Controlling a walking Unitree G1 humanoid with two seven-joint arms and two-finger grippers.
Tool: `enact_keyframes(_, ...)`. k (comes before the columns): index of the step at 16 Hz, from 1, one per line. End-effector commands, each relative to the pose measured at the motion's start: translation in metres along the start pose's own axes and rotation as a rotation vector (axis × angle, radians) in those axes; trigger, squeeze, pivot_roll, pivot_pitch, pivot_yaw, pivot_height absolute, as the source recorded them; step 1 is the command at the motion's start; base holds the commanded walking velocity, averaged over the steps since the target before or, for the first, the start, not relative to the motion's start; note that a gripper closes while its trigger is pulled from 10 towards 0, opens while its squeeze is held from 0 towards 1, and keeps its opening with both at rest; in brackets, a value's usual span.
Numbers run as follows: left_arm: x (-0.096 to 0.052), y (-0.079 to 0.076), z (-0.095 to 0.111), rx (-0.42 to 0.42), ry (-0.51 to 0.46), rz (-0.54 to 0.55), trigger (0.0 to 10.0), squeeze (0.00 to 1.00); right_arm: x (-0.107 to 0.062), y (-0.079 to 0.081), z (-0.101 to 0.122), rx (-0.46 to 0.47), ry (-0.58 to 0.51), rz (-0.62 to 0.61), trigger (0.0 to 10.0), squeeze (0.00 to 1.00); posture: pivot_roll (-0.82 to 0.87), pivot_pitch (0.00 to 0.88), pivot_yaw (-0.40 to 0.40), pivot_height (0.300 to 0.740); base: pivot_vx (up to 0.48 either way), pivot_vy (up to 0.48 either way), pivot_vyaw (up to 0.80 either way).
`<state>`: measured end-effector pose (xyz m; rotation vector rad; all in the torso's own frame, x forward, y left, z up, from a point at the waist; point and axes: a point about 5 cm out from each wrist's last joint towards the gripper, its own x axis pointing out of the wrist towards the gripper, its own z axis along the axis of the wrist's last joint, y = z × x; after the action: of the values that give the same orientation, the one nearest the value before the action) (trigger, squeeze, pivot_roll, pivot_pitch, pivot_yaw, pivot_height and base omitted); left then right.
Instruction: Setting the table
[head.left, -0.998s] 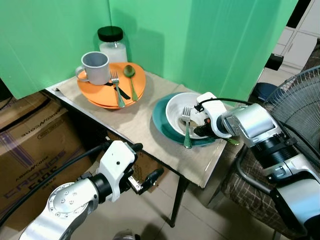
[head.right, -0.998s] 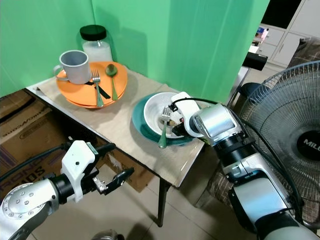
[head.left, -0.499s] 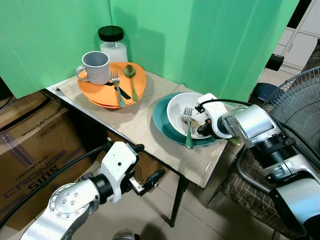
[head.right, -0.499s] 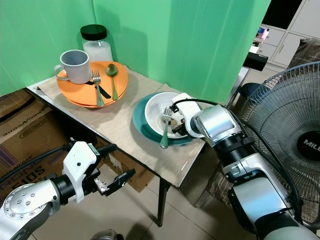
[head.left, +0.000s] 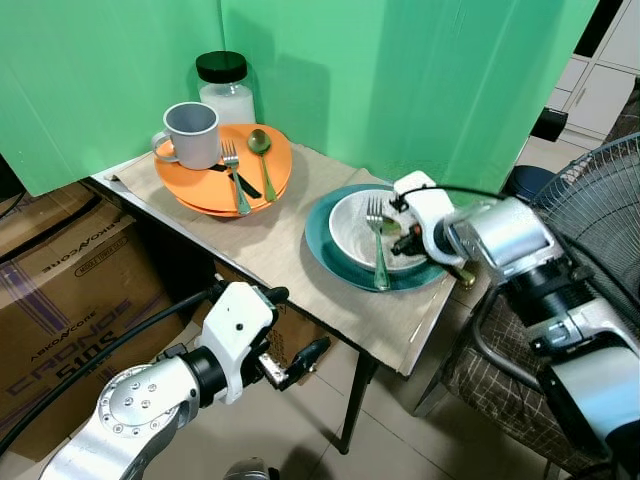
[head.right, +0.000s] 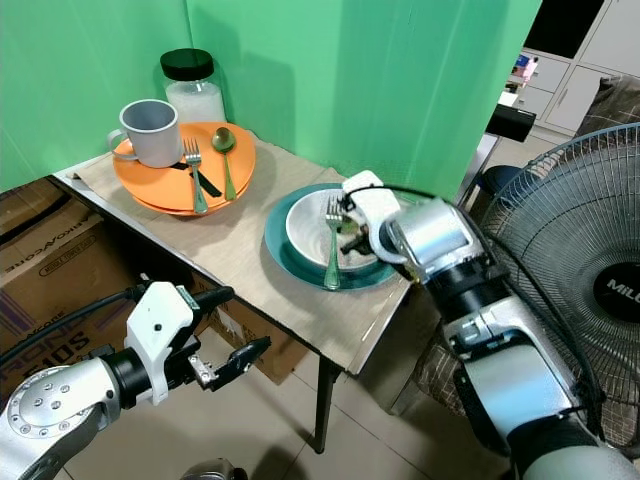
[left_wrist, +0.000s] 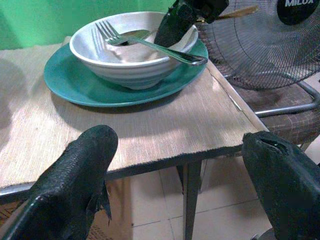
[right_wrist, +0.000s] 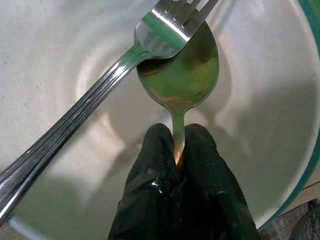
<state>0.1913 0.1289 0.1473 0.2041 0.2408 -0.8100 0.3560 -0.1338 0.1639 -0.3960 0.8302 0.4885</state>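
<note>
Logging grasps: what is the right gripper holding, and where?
The right gripper pinches a spoon by its handle, near the spoon's head.

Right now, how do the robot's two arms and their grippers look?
Both arms are silver metal cylinders with black joints. The left gripper has a white housing, two long black fingers and a black cable running along the arm. The right gripper has the same white housing, textured black fingers and a thin black cable looping over it.

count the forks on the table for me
2. One fork lies on the orange plate beside the mug and a spoon. The other fork rests across the white bowl on the teal plate, its tines over the spoon held by the right gripper.
</note>
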Motion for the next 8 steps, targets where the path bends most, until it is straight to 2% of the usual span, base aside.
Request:
enact_keyframes(1,0.001,0.000,0.001,0.007,0.000,-0.001,10.0,0.00,-0.005,-0.005,0.005,-0.003,-0.025,-0.022,0.0,0.00,0.09,0.000,-0.033,0.740,0.000,0.000,0.00)
enact_keyframes(3,0.001,0.000,0.001,0.007,0.000,-0.001,10.0,0.00,-0.005,-0.005,0.005,-0.003,-0.025,-0.022,0.0,0.00,0.09,0.000,-0.033,0.740,0.000,0.000,0.00)
enact_keyframes(6,0.002,0.002,0.000,0.007,-0.005,0.007,10.0,0.00,-0.024,-0.016,0.020,0.011,-0.133,-0.064,0.0,0.00,0.08,0.000,-0.030,0.740,0.000,0.000,0.00)
enact_keyframes(8,0.003,0.002,-0.001,0.006,-0.004,0.006,10.0,0.00,-0.024,-0.018,0.018,-0.002,-0.125,-0.093,0.0,0.00,0.07,0.000,-0.024,0.740,0.000,0.000,0.00)
